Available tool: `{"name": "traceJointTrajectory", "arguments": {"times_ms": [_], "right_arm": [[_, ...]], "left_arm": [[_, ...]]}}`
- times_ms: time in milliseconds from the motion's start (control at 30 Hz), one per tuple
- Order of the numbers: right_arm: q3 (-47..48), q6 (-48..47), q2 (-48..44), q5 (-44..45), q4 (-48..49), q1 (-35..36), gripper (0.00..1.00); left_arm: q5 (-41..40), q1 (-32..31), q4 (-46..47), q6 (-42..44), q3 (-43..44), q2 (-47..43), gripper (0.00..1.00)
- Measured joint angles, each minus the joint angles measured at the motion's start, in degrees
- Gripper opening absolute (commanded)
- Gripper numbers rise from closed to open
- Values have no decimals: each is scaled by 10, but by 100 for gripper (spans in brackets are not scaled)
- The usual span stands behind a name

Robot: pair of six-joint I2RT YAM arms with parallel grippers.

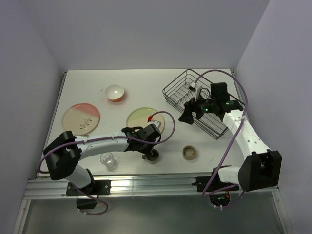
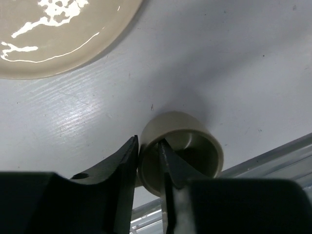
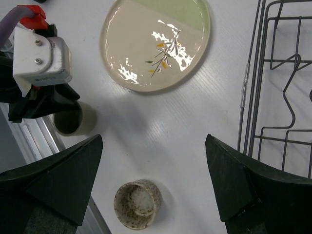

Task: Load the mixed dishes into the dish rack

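Note:
My left gripper [image 1: 150,152] is closing on the wall of the grey-green cup [image 1: 153,156], one finger inside and one outside, near the table's front edge. The left wrist view shows the jaws closing [image 2: 148,144] on the cup [image 2: 195,134]. My right gripper [image 1: 187,116] is open and empty, hovering left of the dish rack [image 1: 176,90]. In the right wrist view its jaws [image 3: 153,139] stand wide above the small speckled bowl [image 3: 138,204], with the rack [image 3: 253,83] at right. The cream-green plate [image 1: 141,117] lies between the arms. The pink and brown cups are out of view.
The pink-cream plate [image 1: 81,118] lies at the left. The orange bowl [image 1: 114,91] stands behind it. The clear glass [image 1: 107,161] stands by the left arm near the front edge. The speckled bowl [image 1: 189,152] stands front right. A metal rail [image 1: 146,185] runs along the front edge.

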Motion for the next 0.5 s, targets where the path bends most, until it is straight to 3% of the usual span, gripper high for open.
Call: {"name": "traceJointTrajectory", "arguments": {"times_ms": [200,300,500], "right_arm": [[-4,0,-2,-1,0,0,93],[-9,0,-6,-3,2,0,93],[-19,9,-9,-11,2,0,92]], "left_arm": [[-1,5,5,0,0,21,22],[-1,7,11,-2,-3,24,4],[17,24,44,-15,-31,-1,0]]}}
